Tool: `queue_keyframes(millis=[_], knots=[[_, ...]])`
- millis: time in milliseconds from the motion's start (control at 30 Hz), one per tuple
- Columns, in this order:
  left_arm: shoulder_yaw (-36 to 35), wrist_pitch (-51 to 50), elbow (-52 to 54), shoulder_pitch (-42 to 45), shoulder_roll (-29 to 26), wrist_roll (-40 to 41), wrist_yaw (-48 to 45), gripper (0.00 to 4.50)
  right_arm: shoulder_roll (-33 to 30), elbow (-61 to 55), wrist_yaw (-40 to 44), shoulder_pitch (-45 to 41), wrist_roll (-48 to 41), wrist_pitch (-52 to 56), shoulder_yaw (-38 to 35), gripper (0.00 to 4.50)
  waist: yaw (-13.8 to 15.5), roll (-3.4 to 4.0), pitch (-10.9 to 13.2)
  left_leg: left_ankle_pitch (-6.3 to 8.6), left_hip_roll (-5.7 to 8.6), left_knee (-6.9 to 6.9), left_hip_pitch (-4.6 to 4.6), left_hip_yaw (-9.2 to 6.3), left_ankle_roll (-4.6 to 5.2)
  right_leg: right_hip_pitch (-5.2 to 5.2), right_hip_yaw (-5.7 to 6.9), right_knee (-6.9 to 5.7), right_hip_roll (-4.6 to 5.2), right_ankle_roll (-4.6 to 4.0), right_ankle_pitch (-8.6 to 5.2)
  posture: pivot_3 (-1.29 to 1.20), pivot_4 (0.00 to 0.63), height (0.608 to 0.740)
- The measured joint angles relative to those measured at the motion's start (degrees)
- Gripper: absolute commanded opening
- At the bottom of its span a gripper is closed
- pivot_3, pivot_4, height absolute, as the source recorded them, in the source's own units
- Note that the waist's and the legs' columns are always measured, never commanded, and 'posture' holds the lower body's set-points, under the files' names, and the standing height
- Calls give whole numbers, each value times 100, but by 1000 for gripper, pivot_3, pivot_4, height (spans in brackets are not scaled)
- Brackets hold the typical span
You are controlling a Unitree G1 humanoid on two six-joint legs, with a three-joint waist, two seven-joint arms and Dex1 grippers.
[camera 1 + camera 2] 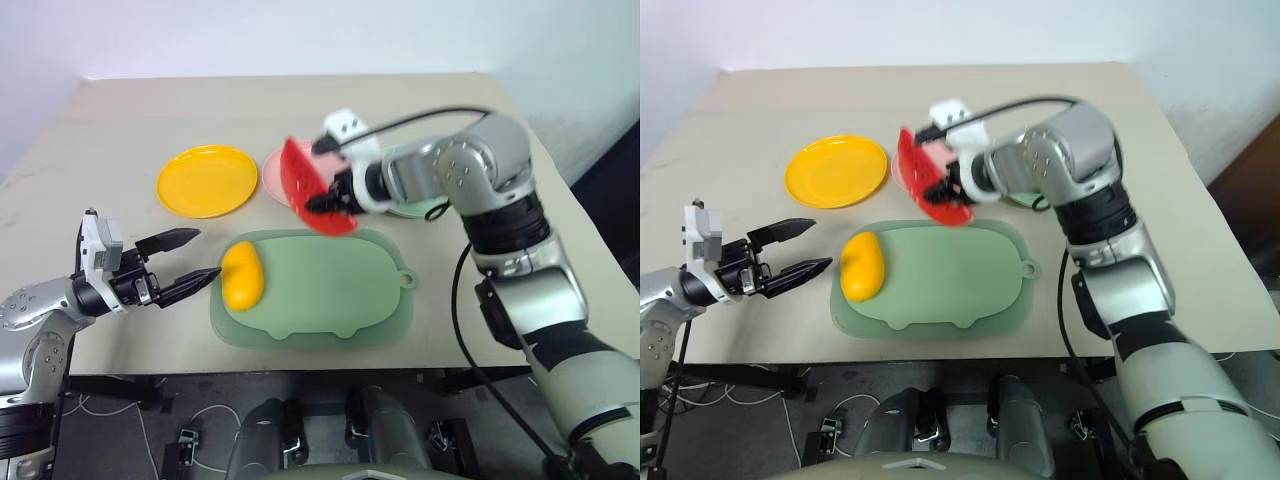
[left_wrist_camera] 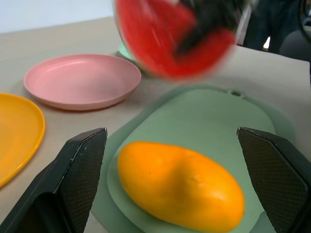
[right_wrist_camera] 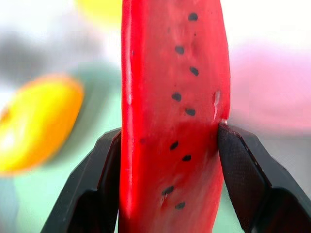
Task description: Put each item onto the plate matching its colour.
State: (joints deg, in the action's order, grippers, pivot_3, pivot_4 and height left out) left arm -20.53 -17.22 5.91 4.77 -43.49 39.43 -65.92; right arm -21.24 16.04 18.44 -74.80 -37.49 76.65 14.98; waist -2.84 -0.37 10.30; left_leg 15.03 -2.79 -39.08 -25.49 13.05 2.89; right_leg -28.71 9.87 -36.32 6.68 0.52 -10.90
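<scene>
The red watermelon wedge (image 1: 312, 187) hangs in the air over the far edge of the pale-green mat (image 1: 340, 290), with my right gripper (image 1: 330, 197) shut on it; its fingers (image 3: 243, 170) press both flat faces. Just behind it lies the pink plate (image 2: 82, 80), partly hidden in the head views. The yellow plate (image 1: 207, 180) sits to its left. A sliver of the mint green plate (image 1: 432, 209) shows behind my right arm. The yellow mango (image 1: 242, 275) lies on the mat's left end. My left gripper (image 1: 208, 253) is open just left of the mango, pointing at it.
The beige table (image 1: 120, 300) ends close in front of the mat, and its right edge (image 1: 590, 240) falls away beside my right arm. A black cable (image 1: 420, 118) loops over the right wrist.
</scene>
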Motion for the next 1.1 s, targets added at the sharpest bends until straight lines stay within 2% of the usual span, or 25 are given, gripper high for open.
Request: queue_keyframes(millis=[167,300,500,667,1000,1100], knots=[[-51,-8,50,-1,10,0,66,4500,529,2178,654,-575,999,-1719,68,2578,-37,0,0,-2,0,2,0,14,-2,-1,-1,-6,-2,2,1,0,150,696],[-49,-7,99,-7,77,-4,131,4500,1040,4012,777,-1006,1689,-3087,-22,2578,-73,0,0,-2,0,2,-1,19,-2,-3,-2,-9,-2,2,1,0,150,696],[-48,-15,354,-160,114,-4,250,4500,1544,5570,589,-1157,2401,-4461,-314,2578,-136,1,1,-3,-1,3,0,20,-3,-7,-5,-13,-1,2,0,0,150,696],[-47,-143,653,-222,146,7,440,4500,1868,6066,195,-1074,2687,-4876,-786,2578,-139,2,1,-4,-1,2,0,22,-6,-12,-12,-22,2,1,0,0,150,696],[-20,-572,1053,15,147,130,880,4500,2165,6137,-106,-1004,3054,-5388,-1430,2578,-134,2,1,-4,0,0,2,22,-7,-13,-14,-31,3,2,0,0,150,696],[78,-720,1133,91,179,152,1042,4500,2194,6165,-111,-1006,3182,-5438,-1498,3560,-133,1,1,-5,1,-3,4,22,-7,-12,-15,-37,3,2,-1,0,150,696]])
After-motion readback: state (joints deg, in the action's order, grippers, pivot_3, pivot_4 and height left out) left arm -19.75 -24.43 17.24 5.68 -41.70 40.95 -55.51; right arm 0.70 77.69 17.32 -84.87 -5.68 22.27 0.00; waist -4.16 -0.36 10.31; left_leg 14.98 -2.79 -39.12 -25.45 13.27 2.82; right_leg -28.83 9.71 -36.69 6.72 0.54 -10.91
